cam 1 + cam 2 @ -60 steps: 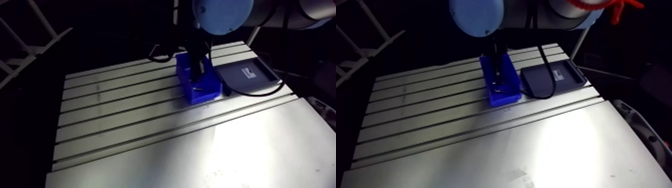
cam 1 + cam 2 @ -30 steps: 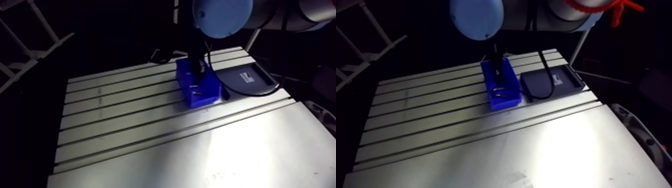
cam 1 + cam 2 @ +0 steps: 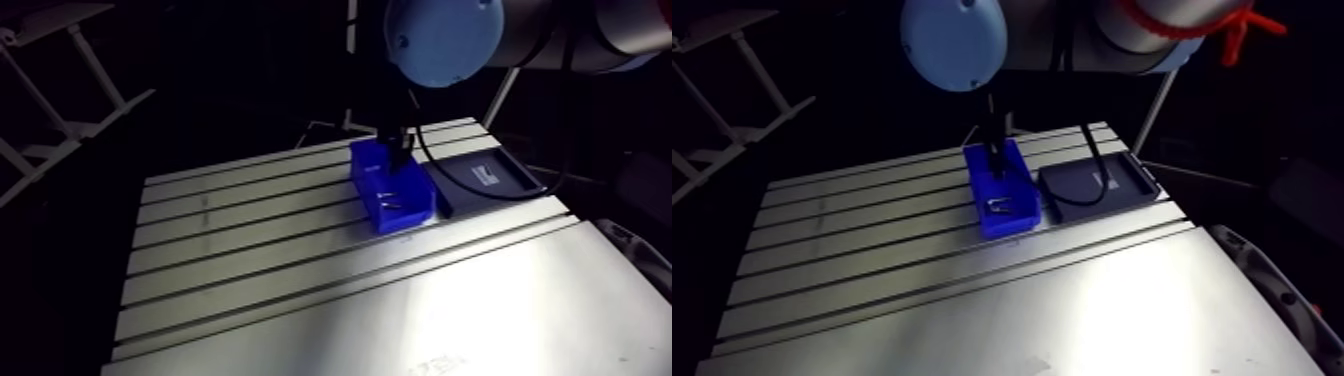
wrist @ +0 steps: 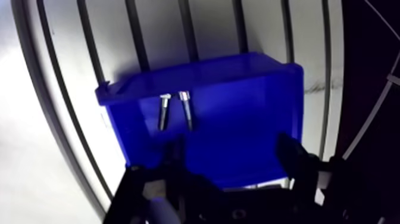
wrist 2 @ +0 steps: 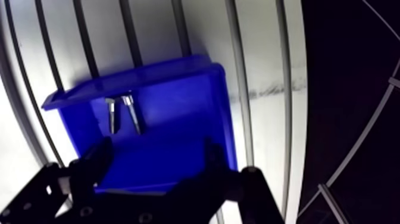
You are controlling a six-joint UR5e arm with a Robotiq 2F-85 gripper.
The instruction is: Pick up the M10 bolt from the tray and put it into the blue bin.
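Observation:
The blue bin [image 4: 196,68] stands on the slotted table, right under my gripper [image 4: 233,154]. Two silver bolts [image 4: 162,112] [image 4: 186,110] lie side by side on the bin's floor, close to its far wall and ahead of the fingertips. The gripper is open, its dark fingers [image 4: 291,155] spread wide above the bin's near half with nothing between them. In the arm view the gripper [image 3: 400,152] hangs over the bin [image 3: 392,188], and a bright glint of bolt [image 3: 390,202] shows inside. The dark tray [image 3: 515,175] sits just right of the bin.
The aluminium table [image 3: 260,250] runs in long slots to the left of the bin. A smooth bright plate [image 3: 480,310] covers the near right part. A black cable [image 3: 1082,195] loops over the tray's left side.
The gripper has risen from inside the bin to above it, and its fingers have spread. The arm view has shifted with the arm; the bin and tray have not moved.

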